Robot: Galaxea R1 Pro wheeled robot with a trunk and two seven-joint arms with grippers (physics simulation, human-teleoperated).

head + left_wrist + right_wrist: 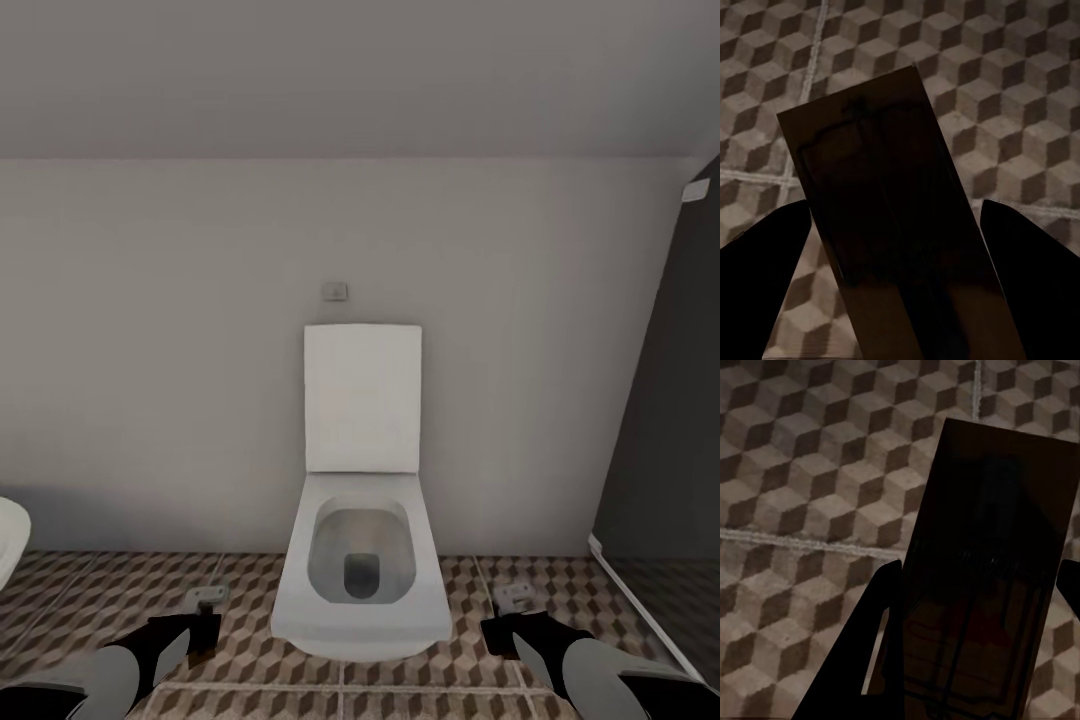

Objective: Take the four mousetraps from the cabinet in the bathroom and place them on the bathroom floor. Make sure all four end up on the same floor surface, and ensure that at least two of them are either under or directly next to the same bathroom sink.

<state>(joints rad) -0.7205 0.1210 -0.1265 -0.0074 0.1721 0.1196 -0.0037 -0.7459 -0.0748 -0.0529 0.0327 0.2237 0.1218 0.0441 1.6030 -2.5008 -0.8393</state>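
Nearest, each arm carries a mousetrap. In the left wrist view the left gripper (896, 247) has its two dark fingers on either side of a flat brown mousetrap (896, 225), clamped on its long edges, with the board jutting out past the fingertips over the bathroom floor (1020, 90). In the right wrist view the right gripper (975, 607) is likewise closed on a second mousetrap (994, 562), its wire parts faintly visible on the face. These boards look light, thin and stiff, so they should carry easily, though a narrow edge grip on smooth wood could let one pivot or slip; holding across the bare wood edges, away from the metal bar, seems wisest, since the spring part may snap if pressed. In the head view both grippers sit low above the cube-patterned tiles, the left gripper (205, 625) and right gripper (510, 620) flanking a white toilet (360, 590). Farther back stands its raised lid, then the plain grey wall (150, 350).
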